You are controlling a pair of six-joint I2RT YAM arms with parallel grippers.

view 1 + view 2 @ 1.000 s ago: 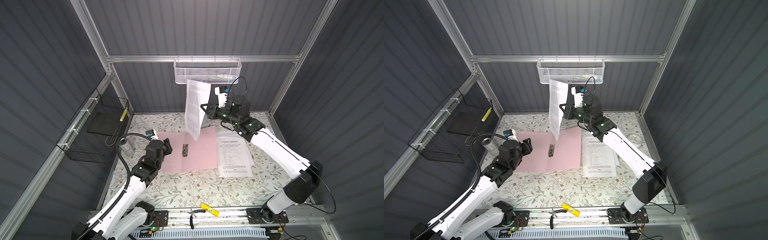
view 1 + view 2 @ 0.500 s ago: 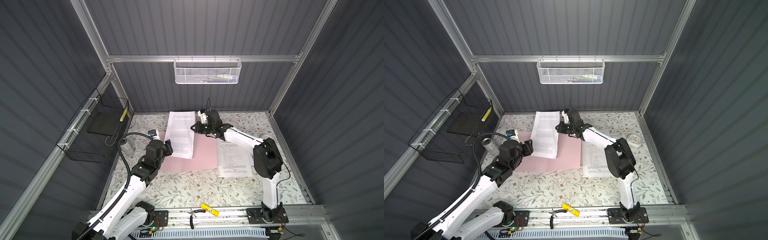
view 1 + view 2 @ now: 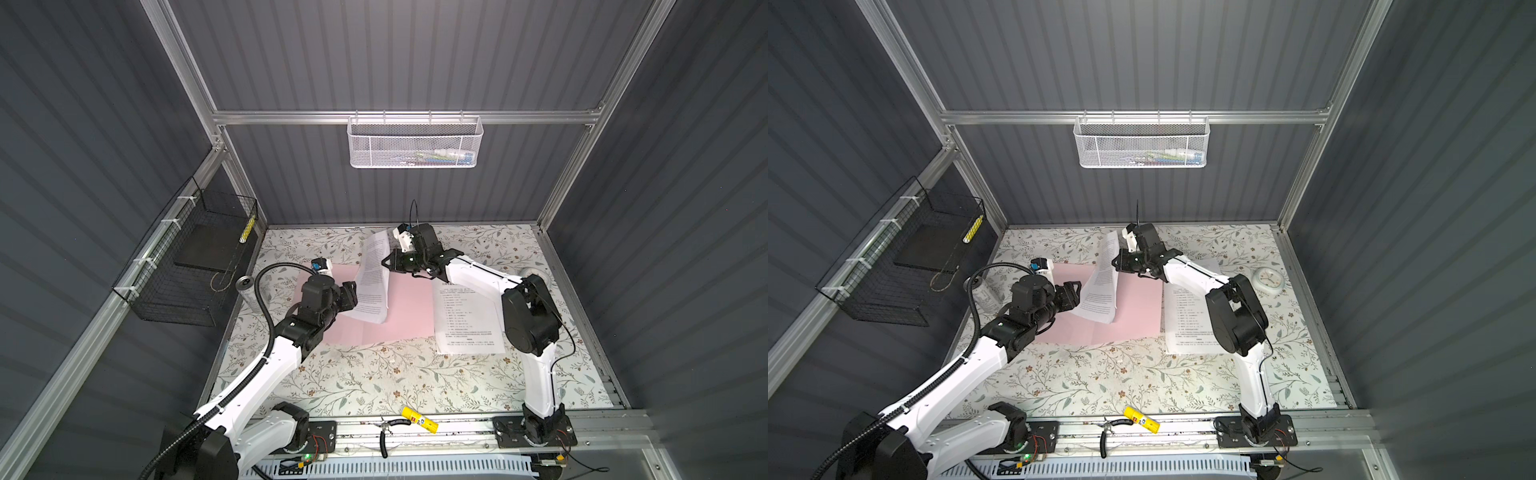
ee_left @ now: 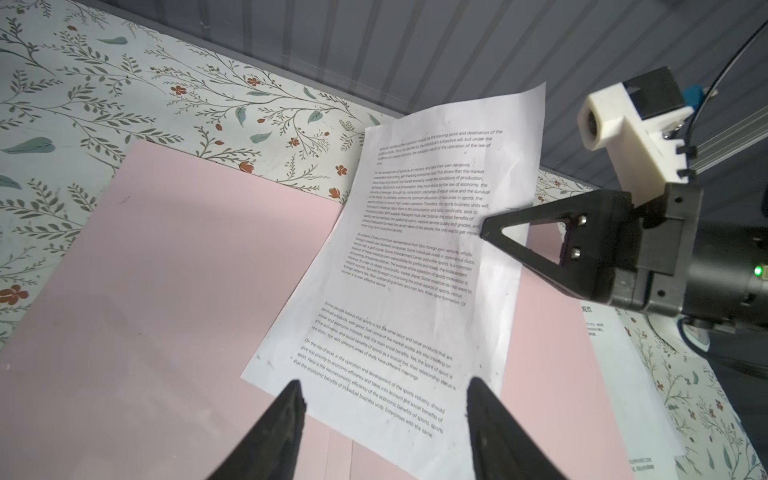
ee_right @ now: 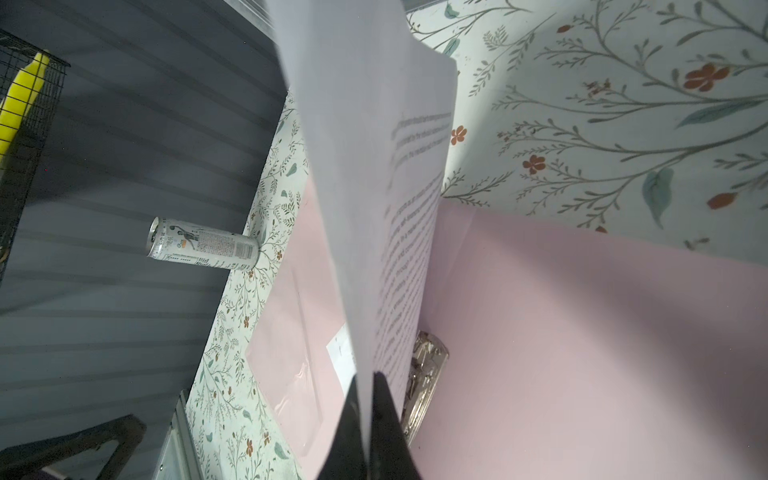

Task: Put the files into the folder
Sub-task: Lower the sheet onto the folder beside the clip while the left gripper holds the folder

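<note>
The pale pink folder [image 3: 407, 307] [image 3: 1138, 307] lies open on the flowered table, its metal clip [image 5: 424, 374] showing under the paper. My right gripper [image 3: 384, 262] [image 3: 1114, 263] [image 5: 365, 378] is shut on the edge of one white printed sheet [image 3: 372, 282] [image 3: 1102, 286] [image 4: 415, 270]. That sheet slopes down, with its lower end resting on the folder. My left gripper [image 3: 351, 295] [image 3: 1073, 293] [image 4: 384, 386] is open just above the sheet's lower end, holding nothing. More files [image 3: 467, 320] [image 3: 1192, 320] lie stacked to the right of the folder.
A drink can [image 3: 245, 286] [image 5: 199, 247] stands left of the folder. A black wire basket [image 3: 195, 266] hangs on the left wall and a white mesh basket [image 3: 415, 143] on the back wall. A round white clock [image 3: 1269, 280] sits at right. A yellow glue stick [image 3: 419, 419] and pliers [image 3: 386, 428] lie on the front rail.
My right arm has brought the sheet down from high in the air onto the folder and a little leftward. The left arm has barely moved.
</note>
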